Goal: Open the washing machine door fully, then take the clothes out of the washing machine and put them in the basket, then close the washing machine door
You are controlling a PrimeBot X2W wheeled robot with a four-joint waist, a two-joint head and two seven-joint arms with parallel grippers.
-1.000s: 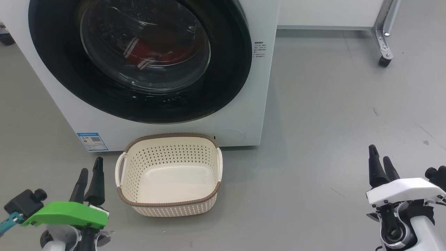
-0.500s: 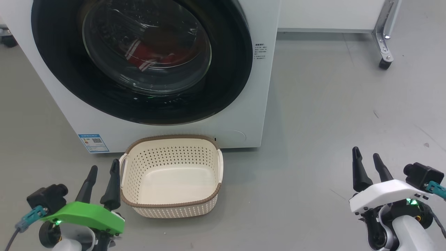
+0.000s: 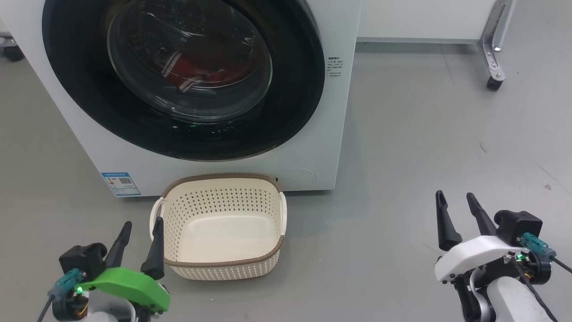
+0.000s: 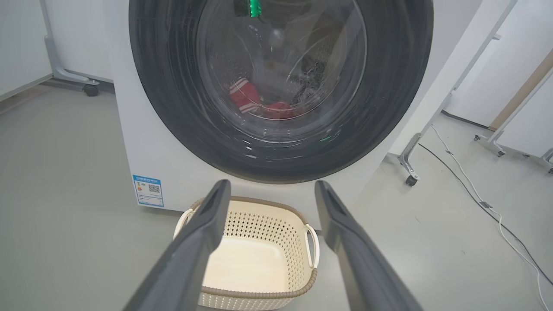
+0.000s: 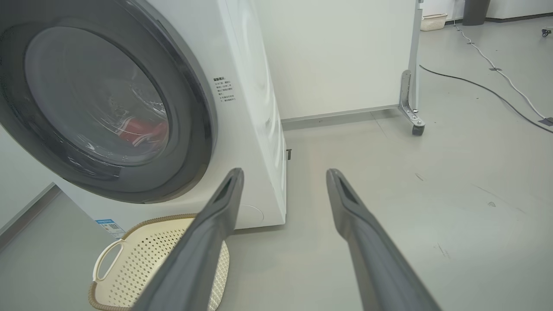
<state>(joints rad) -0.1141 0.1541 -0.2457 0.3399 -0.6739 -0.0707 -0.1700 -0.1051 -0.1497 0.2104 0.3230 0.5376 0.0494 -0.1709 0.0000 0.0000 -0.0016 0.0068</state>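
Grey floor (image 3: 402,134) fronts the shut washing machine door (image 3: 295,89), my left pincer (image 3: 143,222) and right pincer (image 3: 455,194) gape empty, so I judge opening it needs a rim grasp.

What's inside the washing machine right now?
Through the closed washing machine door, red clothes with white stripes lie inside. How many, and anything beneath them, the dark glass hides.

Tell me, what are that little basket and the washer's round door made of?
The basket looks like moulded cream plastic with a matte finish: neat punched holes, and a brown rim that only imitates weave. The washing machine door has a glossy black rim, probably plastic, and a clear centre, likely glass, since the red clothes show through it.
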